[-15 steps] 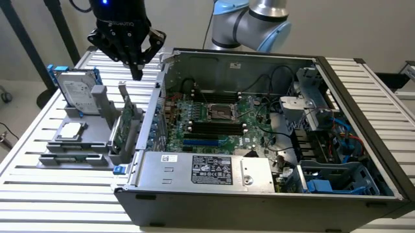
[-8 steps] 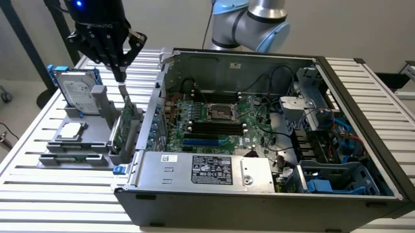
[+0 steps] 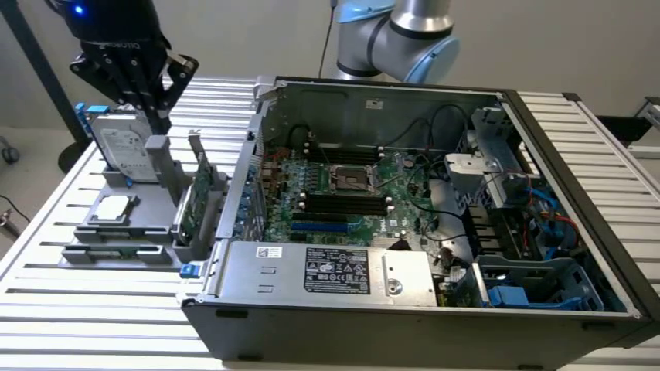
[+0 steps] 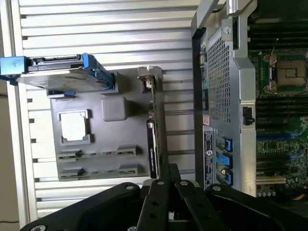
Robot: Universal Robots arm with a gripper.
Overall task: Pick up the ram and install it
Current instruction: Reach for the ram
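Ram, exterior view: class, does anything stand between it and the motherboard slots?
Yes. The upright expansion card and the case's side wall stand between the ram, low in the grey tray, and the motherboard slots. The case is open on top.

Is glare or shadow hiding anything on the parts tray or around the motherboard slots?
Exterior view: soft, even light, no glare on the parts tray; motherboard lit well enough, the drive-bay corner of the computer case shadowed. Wrist view: slatted table bright, motherboard dimmer, shut black gripper a dark shape in the foreground.
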